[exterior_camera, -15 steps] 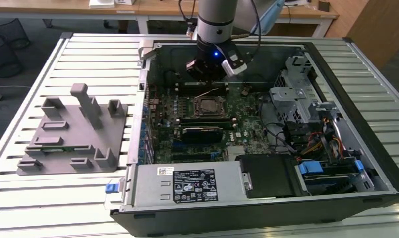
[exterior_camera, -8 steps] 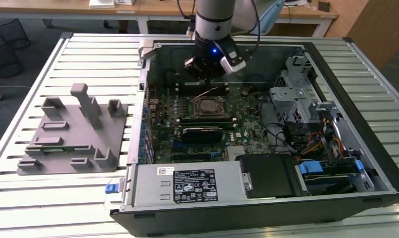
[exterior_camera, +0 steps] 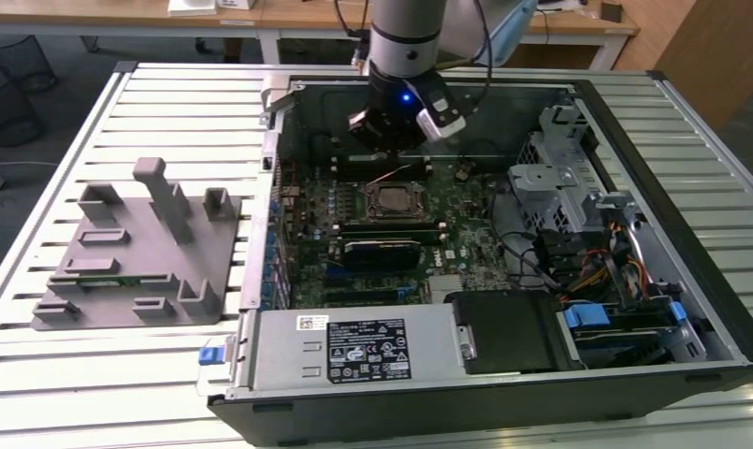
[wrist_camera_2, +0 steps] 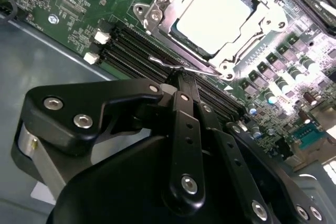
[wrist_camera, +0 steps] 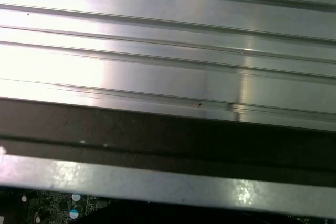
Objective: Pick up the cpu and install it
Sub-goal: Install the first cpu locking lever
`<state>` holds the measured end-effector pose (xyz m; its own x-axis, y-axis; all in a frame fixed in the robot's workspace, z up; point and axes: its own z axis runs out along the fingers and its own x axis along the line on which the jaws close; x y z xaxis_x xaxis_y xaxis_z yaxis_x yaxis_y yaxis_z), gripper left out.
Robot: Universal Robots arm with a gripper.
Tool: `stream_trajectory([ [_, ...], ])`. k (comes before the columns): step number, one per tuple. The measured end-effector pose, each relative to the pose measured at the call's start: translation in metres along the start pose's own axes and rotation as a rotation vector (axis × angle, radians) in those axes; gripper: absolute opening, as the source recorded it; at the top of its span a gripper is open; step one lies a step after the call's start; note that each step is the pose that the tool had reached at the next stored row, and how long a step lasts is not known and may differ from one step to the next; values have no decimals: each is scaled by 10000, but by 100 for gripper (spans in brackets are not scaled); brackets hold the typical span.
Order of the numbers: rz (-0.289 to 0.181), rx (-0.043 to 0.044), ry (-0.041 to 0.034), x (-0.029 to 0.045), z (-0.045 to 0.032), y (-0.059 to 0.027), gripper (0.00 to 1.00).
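The gripper (wrist_camera_2: 181, 80) occupied the foreground of the second wrist view, its black linkages converging so that the fingers (wrist_camera_2: 185, 103) met at a narrow tip with no object between them; it was therefore closed and empty. A thin wire lever (wrist_camera_2: 178, 66) of the socket lay just beyond that tip, apparently touching it, which suggests that the closed fingers were serving as a pushing point rather than as a clamp. Whether contact was actual cannot be confirmed.

Beyond the lever, past the dark memory slots (wrist_camera_2: 131, 45), the cpu (wrist_camera_2: 212, 14) lay flat in its socket, its pale metal top exposed within the metal retention frame (wrist_camera_2: 157, 11). It thus sat seated on the green motherboard (wrist_camera_2: 79, 3), near the gripper tip but apart from it and not held. The placement part of the task appears done, with the securing of the socket seemingly under way.

In the exterior view, the gripper (exterior_camera: 389, 140) hung inside the open computer case (exterior_camera: 675, 234), just behind the socket (exterior_camera: 393, 198) at the board's centre. The case lay on its side on the slatted metal worktop (exterior_camera: 164, 112), giving the arm access from above. A grey plastic fixture (exterior_camera: 139, 253) with upright posts stood well apart on the exterior view's left.
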<state>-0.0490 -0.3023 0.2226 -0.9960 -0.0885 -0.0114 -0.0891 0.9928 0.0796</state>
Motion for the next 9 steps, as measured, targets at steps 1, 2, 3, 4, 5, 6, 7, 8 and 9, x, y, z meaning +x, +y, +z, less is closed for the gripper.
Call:
stream_trajectory([
  [1,-1,1,1,-12,0,-1,11],
  [2,-1,0,0,-24,0,-2,11],
  [3,-1,0,0,-36,0,-3,11],
  [4,-1,0,1,-48,0,-4,11],
  [5,-1,0,1,-61,0,-6,11],
  [6,0,-1,1,-73,0,-7,11],
  [7,0,0,2,-86,0,-8,11],
  [8,0,-1,1,-97,1,-9,11],
  [9,0,-1,1,-107,1,-10,11],
])
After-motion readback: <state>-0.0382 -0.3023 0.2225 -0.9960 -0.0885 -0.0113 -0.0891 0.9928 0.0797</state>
